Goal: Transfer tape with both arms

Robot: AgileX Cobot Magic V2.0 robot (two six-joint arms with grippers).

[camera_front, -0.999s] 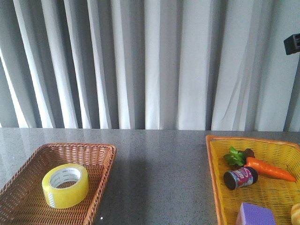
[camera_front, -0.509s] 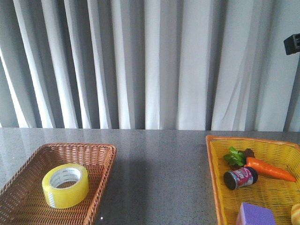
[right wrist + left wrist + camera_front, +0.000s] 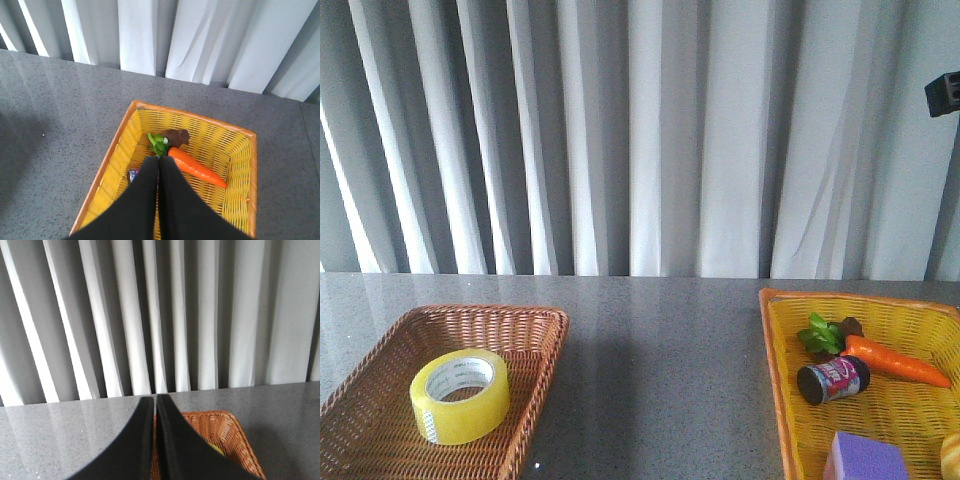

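The yellow tape roll point(image 3: 459, 395) with a white printed core lies flat in the brown wicker basket point(image 3: 535, 330) at the front left of the table. Only a bit of my right arm shows in the front view, at the upper right edge. In the left wrist view my left gripper point(image 3: 155, 399) is shut and empty, held above the brown basket point(image 3: 227, 427); only a sliver of the tape point(image 3: 216, 448) shows past the fingers. In the right wrist view my right gripper point(image 3: 159, 159) is shut and empty, above the yellow basket point(image 3: 240, 145).
The yellow basket point(image 3: 775, 350) at the front right holds a toy carrot point(image 3: 895, 362) with green leaves, a small dark can with a pink label point(image 3: 833, 379) and a purple block point(image 3: 865, 458). Grey table between the baskets; pleated curtain behind.
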